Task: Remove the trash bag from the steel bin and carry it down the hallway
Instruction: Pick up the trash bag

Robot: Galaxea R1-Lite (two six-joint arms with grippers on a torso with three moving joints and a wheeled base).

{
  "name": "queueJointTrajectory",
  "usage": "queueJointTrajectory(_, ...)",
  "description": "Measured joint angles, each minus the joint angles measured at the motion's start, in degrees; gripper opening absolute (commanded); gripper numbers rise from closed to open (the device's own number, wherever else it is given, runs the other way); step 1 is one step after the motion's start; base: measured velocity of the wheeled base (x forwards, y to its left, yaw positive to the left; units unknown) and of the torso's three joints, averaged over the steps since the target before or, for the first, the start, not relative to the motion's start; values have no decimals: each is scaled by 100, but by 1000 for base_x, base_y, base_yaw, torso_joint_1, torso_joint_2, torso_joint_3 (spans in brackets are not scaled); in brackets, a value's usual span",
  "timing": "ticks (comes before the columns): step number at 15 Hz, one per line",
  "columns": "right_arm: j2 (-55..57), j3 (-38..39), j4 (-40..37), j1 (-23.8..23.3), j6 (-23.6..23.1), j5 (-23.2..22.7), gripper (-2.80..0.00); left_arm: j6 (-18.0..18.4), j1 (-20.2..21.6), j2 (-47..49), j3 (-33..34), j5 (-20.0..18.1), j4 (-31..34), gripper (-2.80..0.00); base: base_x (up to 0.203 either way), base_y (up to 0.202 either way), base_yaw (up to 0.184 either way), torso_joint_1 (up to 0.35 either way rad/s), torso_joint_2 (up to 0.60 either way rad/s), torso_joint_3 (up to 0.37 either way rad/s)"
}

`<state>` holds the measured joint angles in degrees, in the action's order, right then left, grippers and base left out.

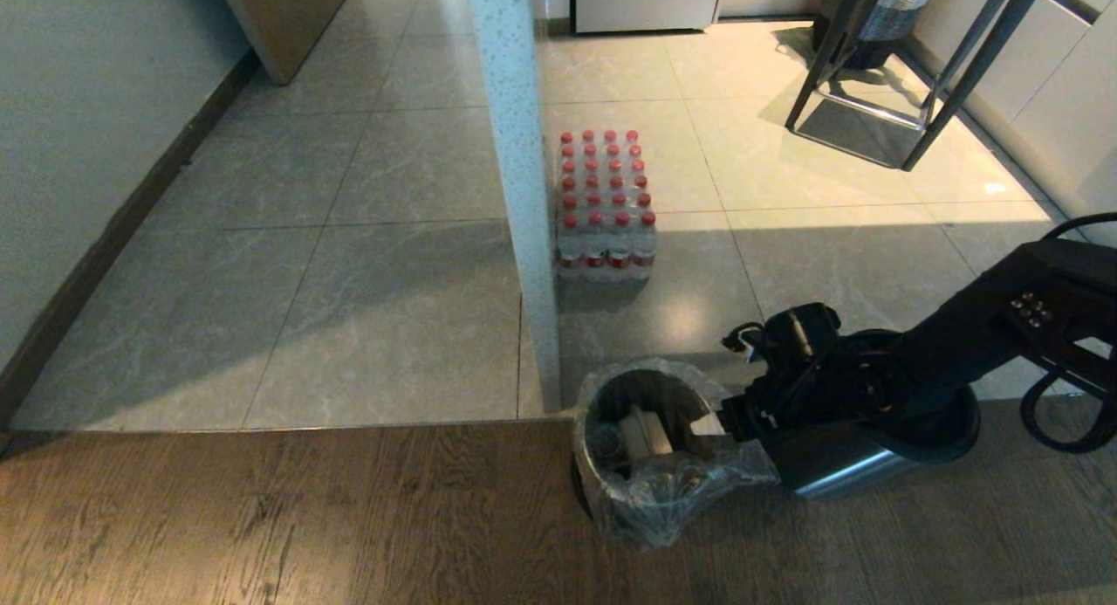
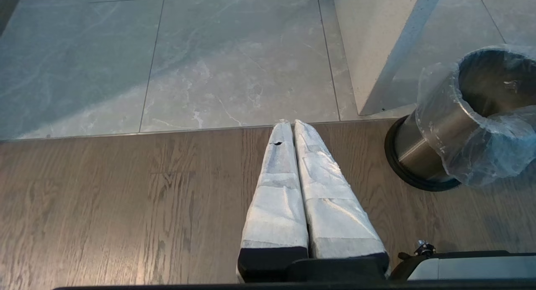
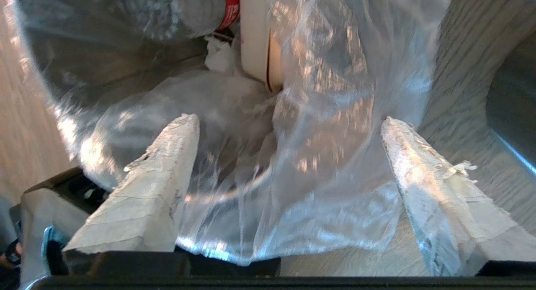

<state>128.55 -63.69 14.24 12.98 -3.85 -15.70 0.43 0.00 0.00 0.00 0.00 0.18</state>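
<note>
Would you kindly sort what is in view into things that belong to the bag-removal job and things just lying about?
Part of the job:
- trash bag, lining the bin
- steel bin, on the wood floor
- right pincer, open, at the bag's rim

Just lying about:
- hallway tiles
- pack of red-capped bottles
- white pillar
- stool frame
- left pincer, shut, parked
</note>
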Motion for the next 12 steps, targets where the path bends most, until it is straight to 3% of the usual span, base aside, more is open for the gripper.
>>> queueJointTrajectory(12, -135, -23, 162, 79, 11, 173, -280, 1, 0, 0, 0, 0, 0, -280, 0, 0, 0, 0, 0, 0)
